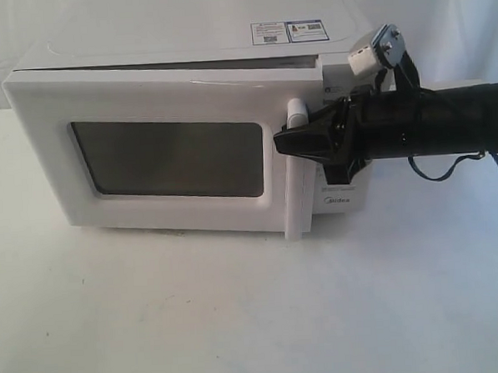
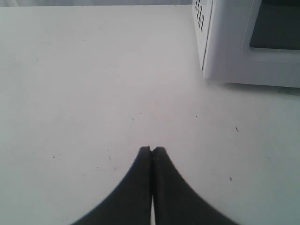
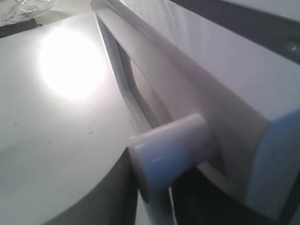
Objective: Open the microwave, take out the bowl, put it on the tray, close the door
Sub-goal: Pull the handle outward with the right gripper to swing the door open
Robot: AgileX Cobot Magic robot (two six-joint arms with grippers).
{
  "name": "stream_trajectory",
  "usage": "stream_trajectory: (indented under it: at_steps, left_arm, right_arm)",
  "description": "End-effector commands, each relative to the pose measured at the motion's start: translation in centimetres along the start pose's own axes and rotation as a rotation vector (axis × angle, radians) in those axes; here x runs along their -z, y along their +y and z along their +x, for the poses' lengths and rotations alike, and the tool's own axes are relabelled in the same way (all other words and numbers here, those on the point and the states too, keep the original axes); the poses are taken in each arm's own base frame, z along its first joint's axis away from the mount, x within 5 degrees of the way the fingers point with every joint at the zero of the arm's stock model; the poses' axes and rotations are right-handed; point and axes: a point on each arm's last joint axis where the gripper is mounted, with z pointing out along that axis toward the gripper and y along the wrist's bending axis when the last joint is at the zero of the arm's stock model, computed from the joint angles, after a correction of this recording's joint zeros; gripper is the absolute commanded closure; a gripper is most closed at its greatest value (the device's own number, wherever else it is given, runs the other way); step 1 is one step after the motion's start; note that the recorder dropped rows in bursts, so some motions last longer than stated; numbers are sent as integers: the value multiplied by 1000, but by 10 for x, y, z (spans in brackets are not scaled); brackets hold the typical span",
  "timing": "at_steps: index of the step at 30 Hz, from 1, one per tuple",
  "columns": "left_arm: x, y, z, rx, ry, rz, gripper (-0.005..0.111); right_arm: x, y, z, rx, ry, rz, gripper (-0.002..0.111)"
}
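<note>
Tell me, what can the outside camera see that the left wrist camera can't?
Only the exterior view shows the right gripper at the door handle and the stickers on top of the microwave. Only the left wrist view shows the left gripper, its fingers pressed together, and the vent holes in the microwave's side. Both show the microwave, its dark window and the white table.

"Midea" logo, grey, on microwave front panel; top stickers illegible.

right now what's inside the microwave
Nothing inside shows. The door is barely ajar, held at its handle by the right end effector, and its dark window reveals no contents. Whatever sits in the microwave is hidden.
</note>
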Motion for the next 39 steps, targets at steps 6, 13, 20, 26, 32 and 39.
stream_trajectory:
  at_steps: [6,13,20,26,32,39]
  left_arm:
    - [0,0,1,3,1,-3,107]
    - [0,0,1,3,1,-3,107]
    - [0,0,1,3,1,-3,107]
    - [0,0,1,3,1,-3,107]
    - [0,0,1,3,1,-3,107]
    - [0,0,1,3,1,-3,107]
  right_arm:
    - [3,37,-9,-21,-26,-280,90]
    - [4,38,-8,-135,10,-287,45]
    - [16,50,-16,-109,74,-296,46]
    - [36,72,-40,-73,53,-273,53]
    - [57,96,-59,-32,46,-250,61]
    - [82,114,-81,-46,-19,-63,75]
